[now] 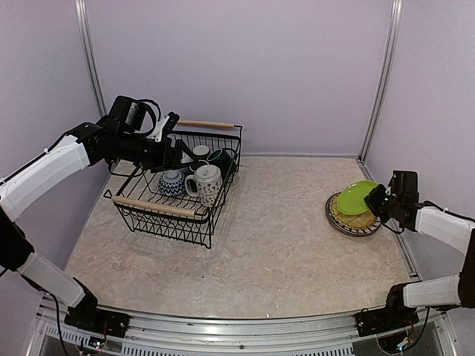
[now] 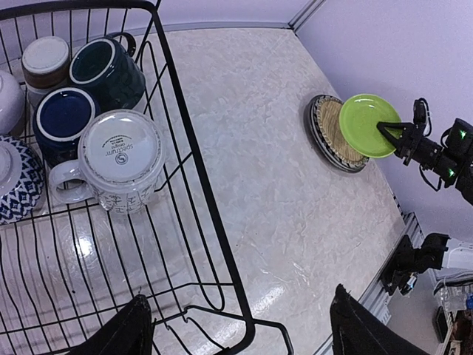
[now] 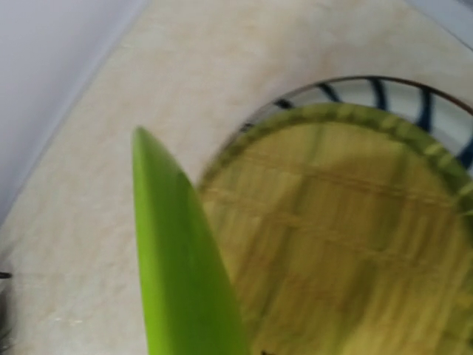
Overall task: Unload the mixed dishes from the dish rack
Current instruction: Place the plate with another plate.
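The dish rack [image 1: 178, 189] sits on the counter [image 1: 274, 237] at the left centre of the top view; its long axis runs from lower left to upper right, with one of the wooden bar handles [image 1: 154, 207] at the near end and the other at the far end. Inside it, the patterned white mug [image 2: 120, 155] stands base up with its handle pointing to the left of the wrist frame; just behind it are a navy mug [image 2: 65, 118] and a dark green mug [image 2: 107, 70], both base up; a small cup [image 2: 46, 63] stands at the upper left, and a blue-patterned small bowl [image 2: 15, 181] lies at the left edge.

The left pincer [image 2: 236, 336] hangs over the rack's right rim with its fingers [image 2: 126, 333] spread wide and nothing between them.

At the right of the counter, well apart from the rack, the woven yellow plate [image 1: 349, 215] lies flat on the striped black-white plate [image 2: 310, 129]; the right pincer [image 1: 375, 199] grips the lime green plate [image 1: 358, 196] by its right rim; that plate is tilted, its lower edge over the woven one; the right wrist view shows it nearly edge-on, rising from the bottom of the frame; whether the two touch I cannot tell.
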